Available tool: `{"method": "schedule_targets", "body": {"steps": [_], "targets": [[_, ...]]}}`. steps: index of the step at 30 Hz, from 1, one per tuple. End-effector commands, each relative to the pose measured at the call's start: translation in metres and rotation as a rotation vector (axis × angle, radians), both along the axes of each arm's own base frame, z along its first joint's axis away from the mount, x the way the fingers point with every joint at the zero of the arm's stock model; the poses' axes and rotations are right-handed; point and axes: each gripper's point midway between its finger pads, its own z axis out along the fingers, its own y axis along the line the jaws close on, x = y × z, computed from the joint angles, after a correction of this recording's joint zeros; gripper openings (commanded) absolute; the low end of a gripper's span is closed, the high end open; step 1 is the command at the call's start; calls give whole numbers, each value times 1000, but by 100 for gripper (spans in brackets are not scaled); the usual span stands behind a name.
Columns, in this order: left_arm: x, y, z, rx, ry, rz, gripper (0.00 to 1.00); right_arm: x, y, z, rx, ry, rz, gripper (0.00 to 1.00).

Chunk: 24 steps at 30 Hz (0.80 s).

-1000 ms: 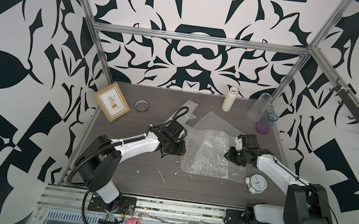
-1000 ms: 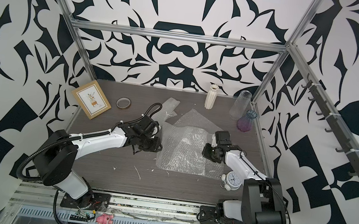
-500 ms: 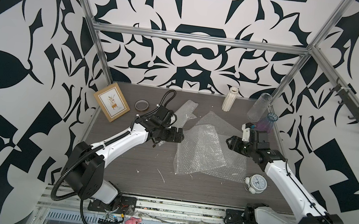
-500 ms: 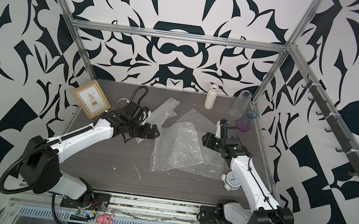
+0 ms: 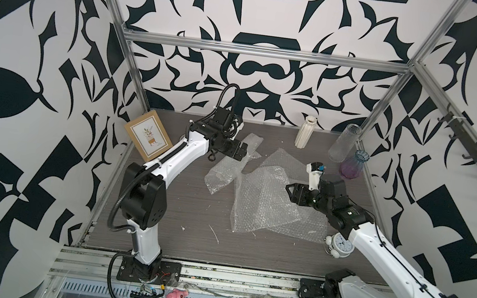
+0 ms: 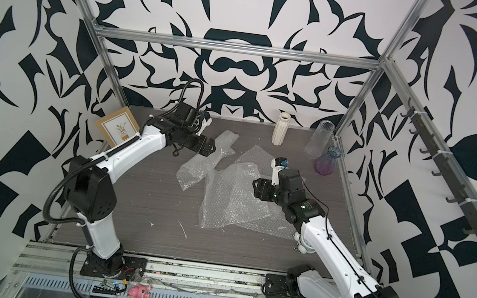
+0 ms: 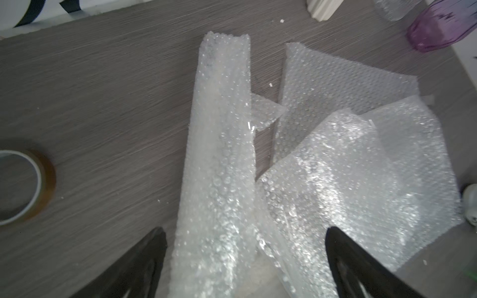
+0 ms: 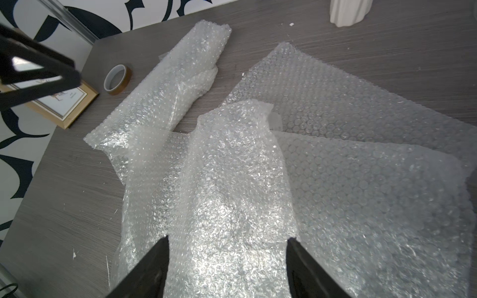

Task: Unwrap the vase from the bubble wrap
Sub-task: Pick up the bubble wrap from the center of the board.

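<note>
Several crinkly, see-through sheets of bubble wrap (image 5: 267, 203) lie loose and overlapping on the middle of the grey wood-grain counter (image 5: 158, 223), reaching toward its right edge. One long, crumpled sheet (image 5: 224, 173) runs from the pile toward the far edge. The left hand (image 5: 242, 153) hangs over the far end of that long sheet with its fingers spread wide and nothing gripped; in the left wrist view the strip runs below the gap. The right hand (image 5: 290, 193) is at the right side of the pile, jaws well apart, with a raised hump of wrap (image 8: 232, 167) between the fingers; whether they touch it cannot be told. Along the far edge, toward the far right corner, stand a cream ribbed vase (image 5: 304, 132), a clear glass vase (image 5: 344, 141) and a purple glass vase (image 5: 353, 168), all apart from the wrap. A white alarm clock (image 5: 340, 244) sits just beside the pile's near right corner. A framed picture (image 5: 148, 137) leans at the far left corner, with a roll of tape (image 7: 47, 180) near it.
</note>
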Motion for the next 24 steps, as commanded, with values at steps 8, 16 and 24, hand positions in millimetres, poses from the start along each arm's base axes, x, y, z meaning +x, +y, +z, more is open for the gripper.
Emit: {"method": "schedule_targets", "body": {"steps": [8,16,24], "targets": [[42,-19,-54,67,87,-70,99,5,3,18,-20,-59,10,74],[48,-29,-86,69,153,-70,100,7,3,11,-31,-42,7,74],[49,-34,-123,170,181,-47,99,10,6,8,-28,-31,16,75]]}}
